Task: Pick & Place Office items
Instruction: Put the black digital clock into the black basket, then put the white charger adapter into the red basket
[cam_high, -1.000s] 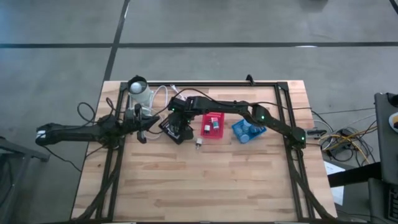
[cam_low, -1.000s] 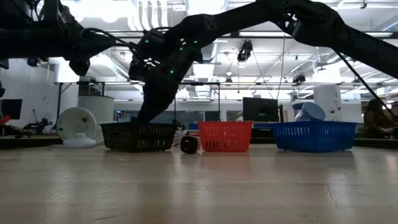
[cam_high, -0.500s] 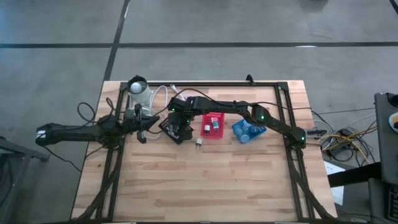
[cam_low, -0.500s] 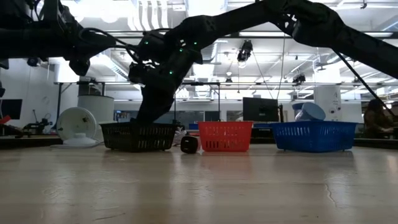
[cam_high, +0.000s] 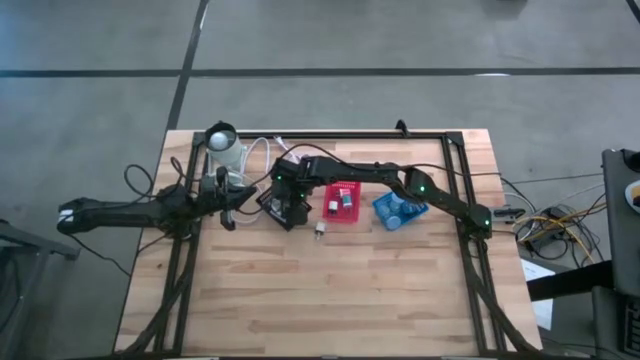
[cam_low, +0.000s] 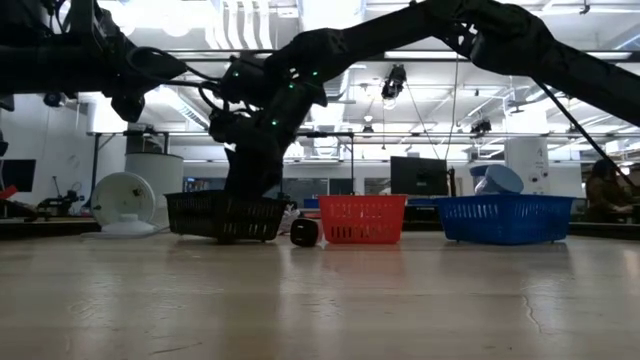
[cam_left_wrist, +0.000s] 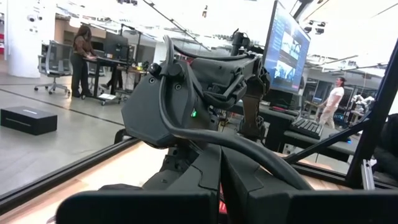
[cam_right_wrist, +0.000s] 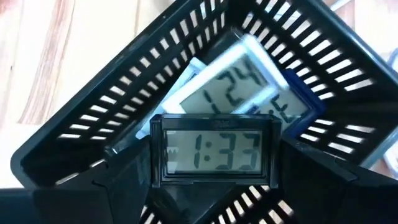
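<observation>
Dark jointed arms (cam_high: 370, 176) with green lights, black cables.

A wooden table (cam_high: 330, 290) carries black (cam_high: 272, 208), red (cam_high: 343, 201) and blue (cam_high: 400, 211) mesh bins in a row upper centre, a white lamp (cam_high: 222, 140) upper left.

Three mesh bins stood in a row at the far side of the table: one black bin (cam_high: 277, 208) on the left, one red bin (cam_high: 342, 201) in the middle, one blue bin (cam_high: 398, 211) on the right. The black bin held three digital clocks: a black-framed clock (cam_right_wrist: 214, 150), a silver-and-blue clock (cam_right_wrist: 249, 87) and a dark blue clock. One small dark object (cam_low: 305, 232) lay just before the red bin. One white lamp (cam_high: 222, 140) stood far left. Two arms worked there.
</observation>
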